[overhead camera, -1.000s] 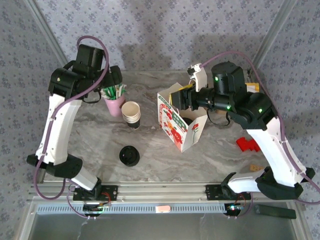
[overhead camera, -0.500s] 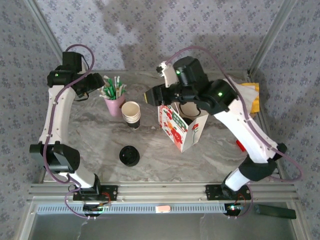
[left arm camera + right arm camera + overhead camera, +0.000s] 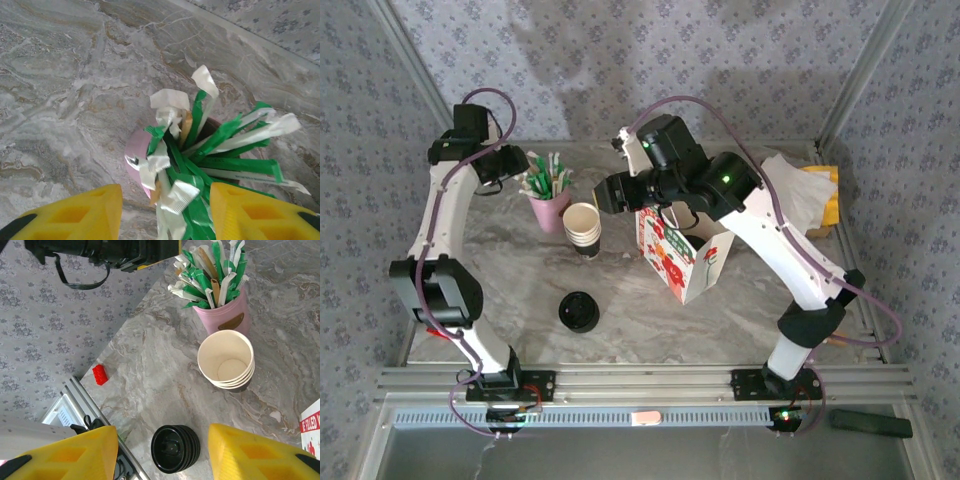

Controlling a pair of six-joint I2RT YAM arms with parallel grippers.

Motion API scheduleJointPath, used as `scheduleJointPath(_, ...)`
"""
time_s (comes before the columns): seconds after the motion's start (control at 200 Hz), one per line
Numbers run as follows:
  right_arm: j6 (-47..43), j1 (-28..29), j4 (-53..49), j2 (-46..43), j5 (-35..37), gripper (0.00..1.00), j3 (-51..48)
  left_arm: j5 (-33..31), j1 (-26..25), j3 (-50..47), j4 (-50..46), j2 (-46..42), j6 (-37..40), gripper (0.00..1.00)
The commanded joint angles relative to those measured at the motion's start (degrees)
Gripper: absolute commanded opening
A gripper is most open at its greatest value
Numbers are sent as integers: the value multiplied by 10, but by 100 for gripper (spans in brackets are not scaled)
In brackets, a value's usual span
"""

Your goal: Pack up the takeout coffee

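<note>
Both tools are released and empty: the left tool (image 3: 165, 202) spread just short of the pink cup of sachets (image 3: 135, 156), the right tool (image 3: 162, 450) spread high up near the stack of paper cups. The takeout coffee is hidden; I judge it sits inside the paper bag (image 3: 680, 265) behind the right tool. Light and thin-walled, it wants a gentle hold just under the lid, upright.

Bright, even light is spreading over the marble table (image 3: 520, 285); dim shadows are falling on the back wall (image 3: 560, 45). The yellow fingers (image 3: 75, 217) are looking soft, perhaps out of focus.
</note>
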Motion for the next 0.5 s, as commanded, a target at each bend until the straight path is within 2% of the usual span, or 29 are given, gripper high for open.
scheduleJointPath(0.0,8,5,-20,1,3,51,14,0,6,13,15,4,12,49)
scheduleJointPath(0.255,8,7,-18,-6,5,51,-1,-6,7,19,19,19,4,40)
scheduleJointPath(0.495,11,7,-10,-11,5,51,-15,5,7,21,25,20,-4,37)
